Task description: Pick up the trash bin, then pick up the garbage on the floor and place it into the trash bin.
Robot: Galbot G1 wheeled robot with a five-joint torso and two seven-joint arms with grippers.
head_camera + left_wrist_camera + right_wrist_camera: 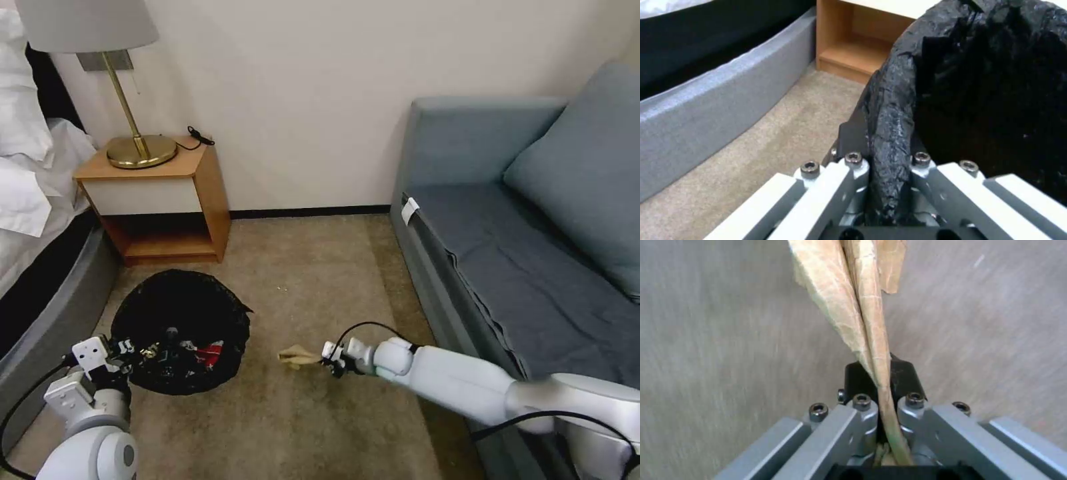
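Left gripper [143,351] pinches the black-lined trash bin [180,313] by its rim; right gripper [325,357] clamps a crumpled brown paper bag [297,357] above the carpet [320,267].

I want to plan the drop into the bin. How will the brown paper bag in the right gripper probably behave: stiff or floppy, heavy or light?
The brown paper bag, pinched flat in the right gripper, keeps creased folds, so it is probably semi-stiff. It sticks out sideways without drooping, which suggests it is light. It may flutter on the way into the trash bin.
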